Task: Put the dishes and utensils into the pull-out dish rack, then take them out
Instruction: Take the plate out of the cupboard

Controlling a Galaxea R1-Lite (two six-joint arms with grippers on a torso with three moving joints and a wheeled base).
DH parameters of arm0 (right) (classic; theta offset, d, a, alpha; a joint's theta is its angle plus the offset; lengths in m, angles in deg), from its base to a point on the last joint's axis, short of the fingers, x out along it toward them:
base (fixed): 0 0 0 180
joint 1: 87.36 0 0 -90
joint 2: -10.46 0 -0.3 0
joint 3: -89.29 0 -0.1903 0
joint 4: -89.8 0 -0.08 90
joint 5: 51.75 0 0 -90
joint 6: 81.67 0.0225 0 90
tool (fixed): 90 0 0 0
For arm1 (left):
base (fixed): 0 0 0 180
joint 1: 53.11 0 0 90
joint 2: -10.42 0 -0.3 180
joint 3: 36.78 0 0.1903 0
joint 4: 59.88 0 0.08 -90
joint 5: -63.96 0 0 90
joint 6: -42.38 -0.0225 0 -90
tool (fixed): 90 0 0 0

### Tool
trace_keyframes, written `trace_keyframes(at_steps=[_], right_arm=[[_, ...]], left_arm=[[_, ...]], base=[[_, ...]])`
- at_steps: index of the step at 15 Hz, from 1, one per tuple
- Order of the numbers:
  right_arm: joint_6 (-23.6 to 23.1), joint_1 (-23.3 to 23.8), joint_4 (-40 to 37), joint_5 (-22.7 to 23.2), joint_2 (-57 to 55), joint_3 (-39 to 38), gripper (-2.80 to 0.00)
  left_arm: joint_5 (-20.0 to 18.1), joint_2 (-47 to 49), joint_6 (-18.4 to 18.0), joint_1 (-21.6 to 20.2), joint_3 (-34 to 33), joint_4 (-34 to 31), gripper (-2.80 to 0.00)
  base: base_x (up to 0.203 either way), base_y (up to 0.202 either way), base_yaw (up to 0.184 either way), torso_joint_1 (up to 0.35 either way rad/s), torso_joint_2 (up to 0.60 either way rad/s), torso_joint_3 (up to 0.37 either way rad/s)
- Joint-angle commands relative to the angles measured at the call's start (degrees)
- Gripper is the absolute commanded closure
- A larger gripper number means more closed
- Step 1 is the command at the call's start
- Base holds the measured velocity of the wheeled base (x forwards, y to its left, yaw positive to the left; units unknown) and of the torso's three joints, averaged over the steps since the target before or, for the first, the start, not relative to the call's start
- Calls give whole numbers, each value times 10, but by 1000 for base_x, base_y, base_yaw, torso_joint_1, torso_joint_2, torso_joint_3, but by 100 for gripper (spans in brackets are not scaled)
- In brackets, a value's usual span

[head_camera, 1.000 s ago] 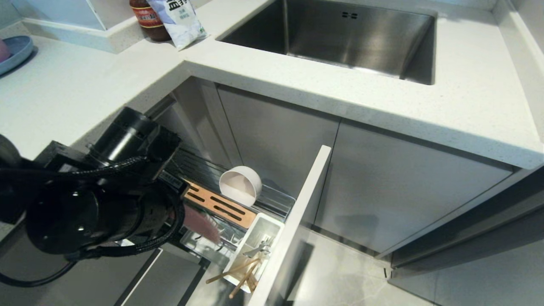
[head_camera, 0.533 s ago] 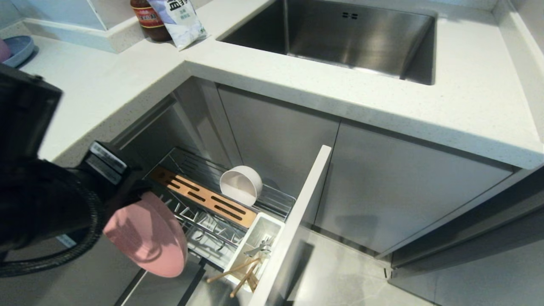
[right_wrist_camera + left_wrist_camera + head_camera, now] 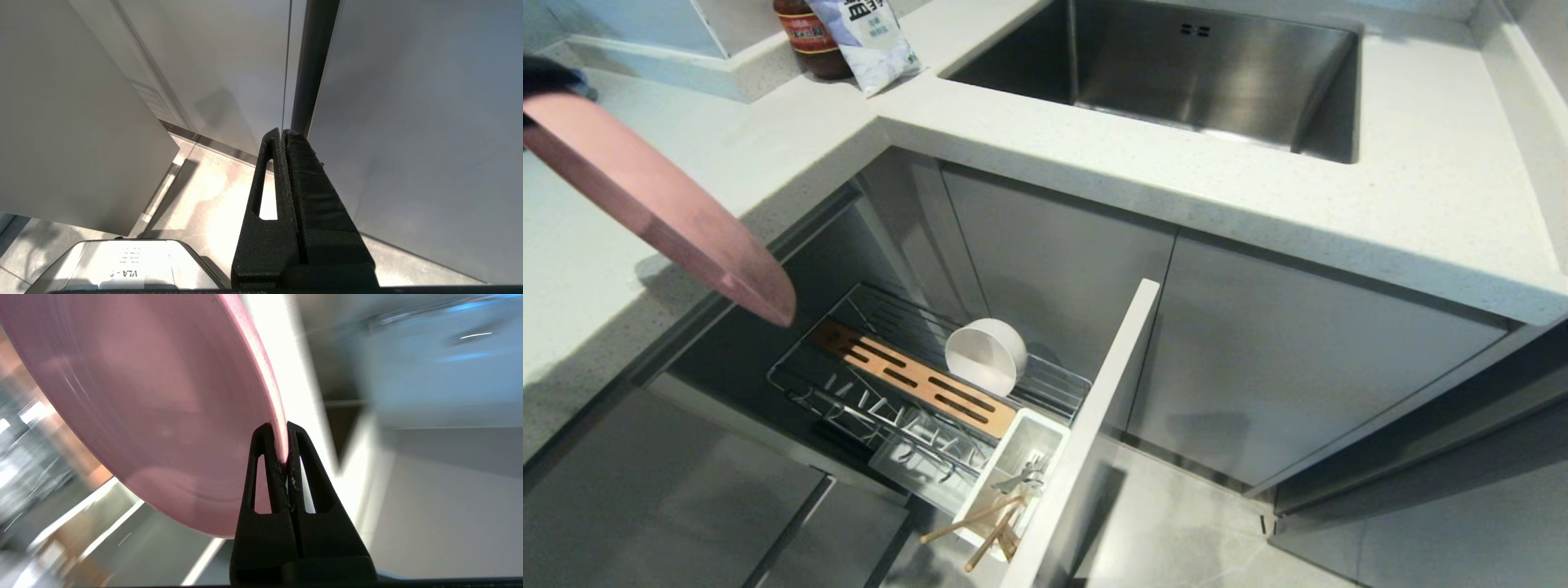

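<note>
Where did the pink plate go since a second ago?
The left hand lifted the pink plate up out of the pull-out dish rack and swung it left, over the counter. It pinches the plate's rim, shut tight. The off-white bowl stayed on its edge in the rack, and the chopsticks and fork stayed in the white cutlery box. The right hand hangs shut by the cabinets.

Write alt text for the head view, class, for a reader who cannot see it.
A pink plate hangs tilted above the white countertop at the left edge, over an open pull-out dish rack. In the rack an off-white bowl stands on edge beside a slotted wooden strip, and chopsticks and cutlery sit in the white cutlery box.
</note>
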Motion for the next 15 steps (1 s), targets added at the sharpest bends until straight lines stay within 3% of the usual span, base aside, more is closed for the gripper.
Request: trace_keyframes(at_steps=[1, 5, 10, 12, 14, 15], right_arm=[[0, 0, 0, 0, 1, -1, 0], [0, 0, 0, 0, 1, -1, 0], [0, 0, 0, 0, 1, -1, 0], [0, 0, 0, 0, 1, -1, 0], [0, 0, 0, 0, 1, -1, 0], [0, 0, 0, 0, 1, -1, 0]], left_arm=[[-5, -17, -49, -25, 38, 16, 0], [-79, -9, -138, -190, 99, 16, 0], [-156, 34, -333, -459, 167, 17, 0], [-164, 47, -373, -534, 173, 15, 0], [-158, 57, -393, -590, 138, 13, 0], [-152, 65, -425, -605, 130, 12, 0]], base=[[0, 0, 0, 0, 0, 0], [0, 0, 0, 0, 0, 0], [0, 0, 0, 0, 0, 0], [0, 0, 0, 0, 0, 0], [0, 0, 0, 0, 0, 0], [0, 0, 0, 0, 0, 0]])
